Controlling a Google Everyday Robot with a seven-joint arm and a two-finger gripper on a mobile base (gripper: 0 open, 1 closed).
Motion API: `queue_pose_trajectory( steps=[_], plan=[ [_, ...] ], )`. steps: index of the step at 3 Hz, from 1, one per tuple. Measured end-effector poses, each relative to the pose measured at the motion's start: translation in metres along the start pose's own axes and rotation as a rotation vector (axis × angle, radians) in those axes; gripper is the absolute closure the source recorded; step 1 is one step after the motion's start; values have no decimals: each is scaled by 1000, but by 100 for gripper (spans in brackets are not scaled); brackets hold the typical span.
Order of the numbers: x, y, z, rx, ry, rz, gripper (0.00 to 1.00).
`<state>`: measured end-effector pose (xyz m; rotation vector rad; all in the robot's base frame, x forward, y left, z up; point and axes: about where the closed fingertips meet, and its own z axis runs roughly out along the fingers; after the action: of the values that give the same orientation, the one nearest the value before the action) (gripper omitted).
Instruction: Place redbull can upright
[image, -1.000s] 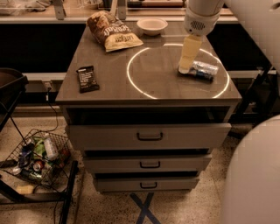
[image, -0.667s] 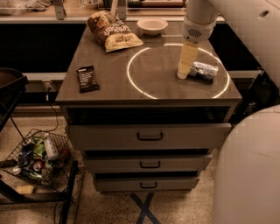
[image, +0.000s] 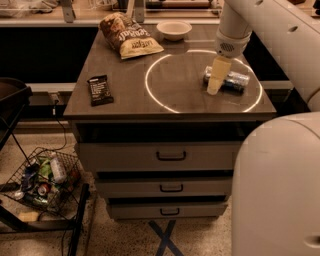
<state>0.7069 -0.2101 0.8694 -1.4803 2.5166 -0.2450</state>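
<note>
grey tabletop (image: 125, 95) holds everything. our gripper (image: 214, 89) hangs tip-down at its right side, against the redbull can (image: 236, 81); it is not gripping; we cannot tell whether it is open or shut. a clumsy nudge could roll the can toward the front edge. it lies flat, long axis left-right, silvery end rightward.

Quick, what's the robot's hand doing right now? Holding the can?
The gripper: low over the table, just in front of the redbull can lying there; it is not holding the can; open or shut cannot be told.
</note>
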Motion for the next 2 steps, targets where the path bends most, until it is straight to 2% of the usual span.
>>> queue_pose_trajectory(
  steps=[1,2],
  plan=[
    [3,-5,12,-15,5,6,0],
    [4,-7,23,-32,12,10,18]
  ],
)
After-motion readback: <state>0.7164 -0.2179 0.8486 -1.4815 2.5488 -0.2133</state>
